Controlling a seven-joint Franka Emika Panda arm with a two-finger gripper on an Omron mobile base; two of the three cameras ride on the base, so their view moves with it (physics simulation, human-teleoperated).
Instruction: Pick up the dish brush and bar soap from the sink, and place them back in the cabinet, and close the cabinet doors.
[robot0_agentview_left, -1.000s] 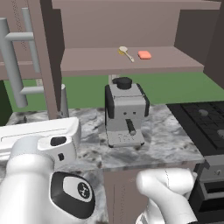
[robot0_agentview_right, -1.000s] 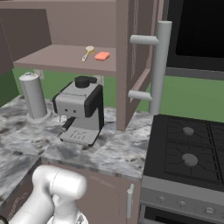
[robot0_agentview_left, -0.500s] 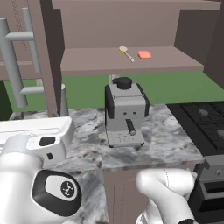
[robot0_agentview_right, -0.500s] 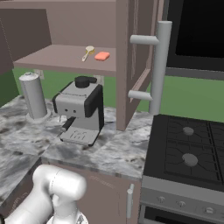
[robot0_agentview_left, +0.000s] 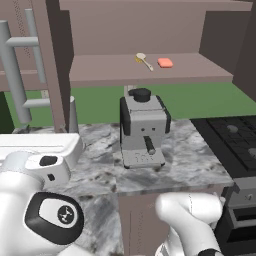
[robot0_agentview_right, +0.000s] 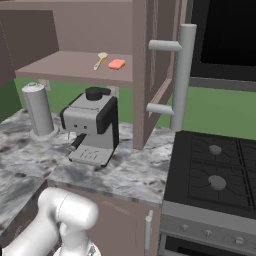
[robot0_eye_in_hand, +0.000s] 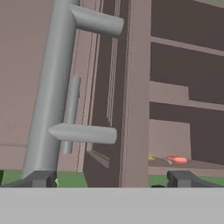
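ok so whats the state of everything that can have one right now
pale cream dish brush: lying on the cabinet shelf
salmon-pink bar soap: lying on the shelf, right of the brush
taupe-brown panelled cabinet doors: open
end effector: open, empty, facing a door's silver bar handle
grey coffee machine: upright on the marble counter

Even, flat rendered light in all views, no strong source evident. Soft dim shading inside cabinet (robot0_agentview_left: 150, 30), back wall darker toward right. Faint soft shadow beneath coffee machine (robot0_agentview_left: 143, 131) on marble counter (robot0_agentview_left: 195, 160). No glare on silver door handle (robot0_eye_in_hand: 48, 92), only smooth gradient. Hand view softer, blocky; bar soap (robot0_eye_in_hand: 177, 159) there a smeared streak. No edge distortion.
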